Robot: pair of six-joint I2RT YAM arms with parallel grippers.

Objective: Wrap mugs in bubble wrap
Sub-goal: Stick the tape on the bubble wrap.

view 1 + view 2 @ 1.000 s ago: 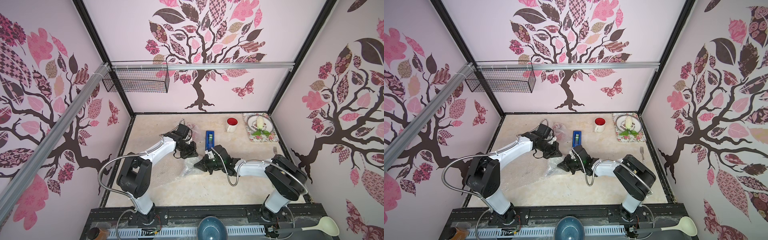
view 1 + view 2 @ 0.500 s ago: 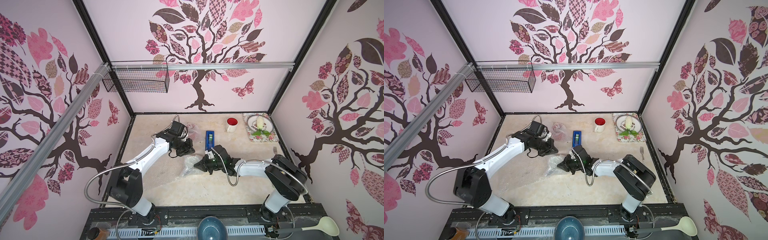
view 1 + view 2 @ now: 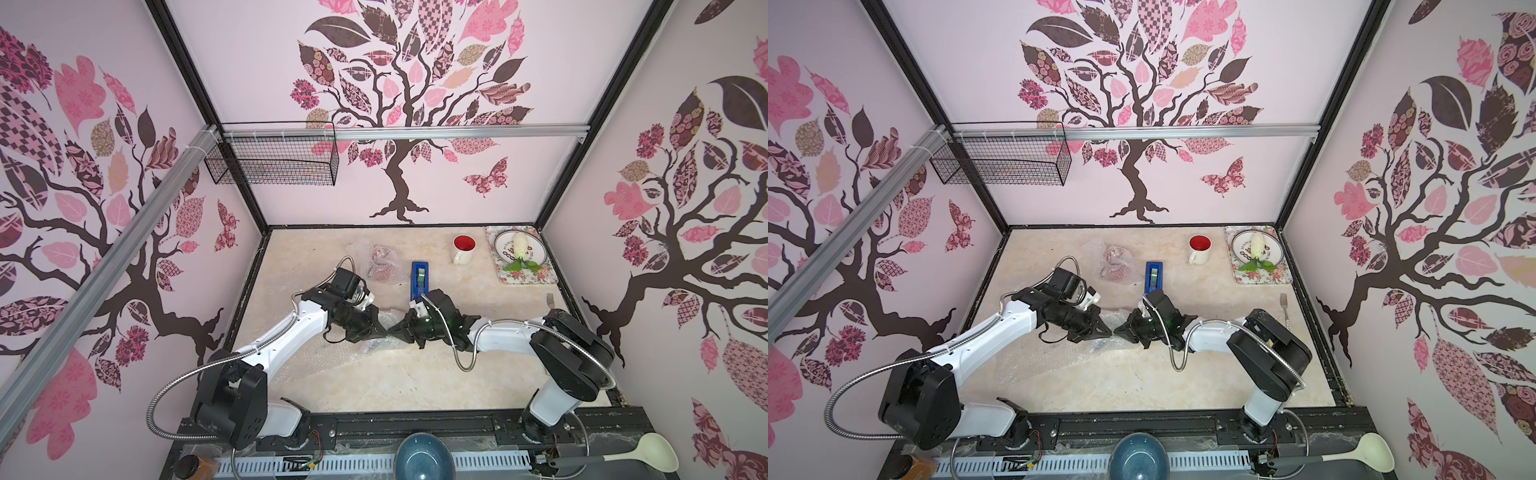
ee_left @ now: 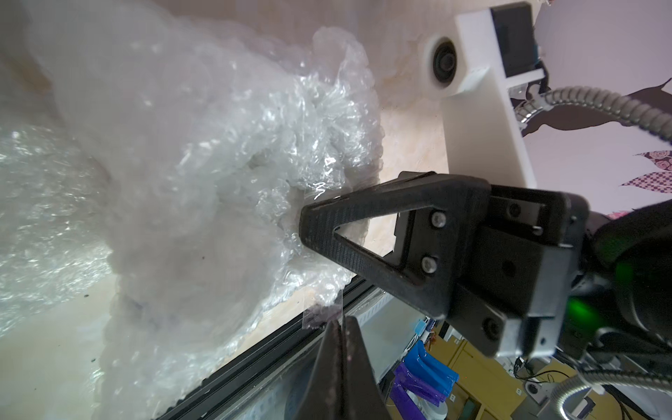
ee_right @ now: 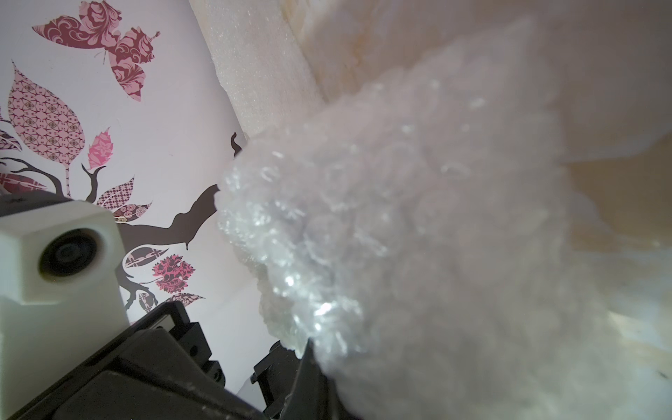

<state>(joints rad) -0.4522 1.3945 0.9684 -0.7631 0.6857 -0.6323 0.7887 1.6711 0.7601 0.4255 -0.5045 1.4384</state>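
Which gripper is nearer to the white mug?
Right. The right gripper is left of the white mug, toward the robot's side; the left gripper faces it tip to tip, farther left.

Bare table in front; tape dispenser, wrapped mug behind.

You have one bare mug, two bubble wrap bundles, one flat bubble wrap sheet, one blue tape holder, one fork, one blue bowl, one ladle.
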